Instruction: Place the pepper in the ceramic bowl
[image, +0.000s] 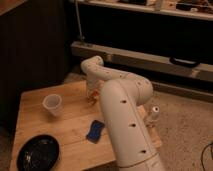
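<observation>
Camera view: the end effector (91, 94) is down at the far side of the bench (55, 127), right over the pepper (93, 99). I cannot tell whether it is wide or gripping. The bowl (37, 154), at the near corner well apart, is empty. Judging by this, the lift, carry and drop remain.
</observation>
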